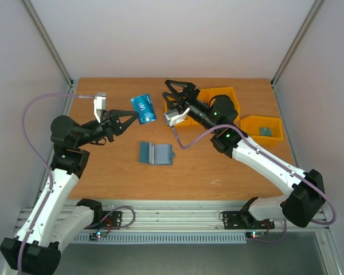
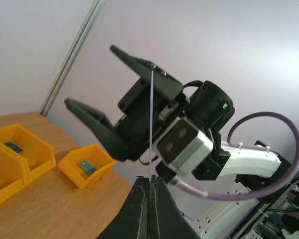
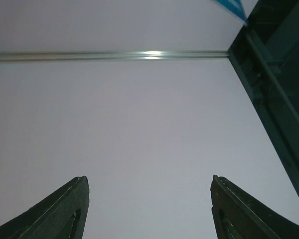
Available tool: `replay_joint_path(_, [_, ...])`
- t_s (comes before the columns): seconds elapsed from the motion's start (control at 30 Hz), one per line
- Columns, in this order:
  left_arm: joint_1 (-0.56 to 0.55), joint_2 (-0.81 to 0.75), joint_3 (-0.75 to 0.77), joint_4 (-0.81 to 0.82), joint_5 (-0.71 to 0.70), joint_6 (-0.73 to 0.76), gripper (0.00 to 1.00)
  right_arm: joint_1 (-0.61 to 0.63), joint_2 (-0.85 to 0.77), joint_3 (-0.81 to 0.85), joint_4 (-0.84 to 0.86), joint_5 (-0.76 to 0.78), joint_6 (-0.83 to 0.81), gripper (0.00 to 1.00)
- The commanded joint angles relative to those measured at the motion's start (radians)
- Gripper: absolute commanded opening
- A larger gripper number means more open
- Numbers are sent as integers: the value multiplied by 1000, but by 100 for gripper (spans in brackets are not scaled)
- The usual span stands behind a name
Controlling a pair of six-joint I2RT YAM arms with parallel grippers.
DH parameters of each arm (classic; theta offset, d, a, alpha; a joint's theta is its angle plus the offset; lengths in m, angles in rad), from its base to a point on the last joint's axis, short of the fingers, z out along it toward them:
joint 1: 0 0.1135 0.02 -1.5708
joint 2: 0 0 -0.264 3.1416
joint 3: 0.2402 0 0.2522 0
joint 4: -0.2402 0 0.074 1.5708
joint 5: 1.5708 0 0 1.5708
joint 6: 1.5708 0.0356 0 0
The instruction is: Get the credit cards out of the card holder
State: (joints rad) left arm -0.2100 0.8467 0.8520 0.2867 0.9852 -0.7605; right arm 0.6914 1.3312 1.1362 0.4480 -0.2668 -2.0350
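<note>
Blue card [image 1: 143, 109] aloft in L claw [image 1: 132, 118]

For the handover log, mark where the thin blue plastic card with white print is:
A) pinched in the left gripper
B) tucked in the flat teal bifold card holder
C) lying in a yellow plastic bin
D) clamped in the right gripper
A: the left gripper is shut on the blue card, while the right gripper stands open beside it and the teal bifold card holder lies unfolded below.
</note>
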Motion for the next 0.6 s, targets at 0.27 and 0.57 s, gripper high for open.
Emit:
replay_joint_path(0.27, [-2,16,45,1,14,-24,0,132,-26,-30,108,4,-667,61])
replay_joint_path(0.57, [10,15,50,-24,2,-25,0,157,-30,-24,102,8,-734,59])
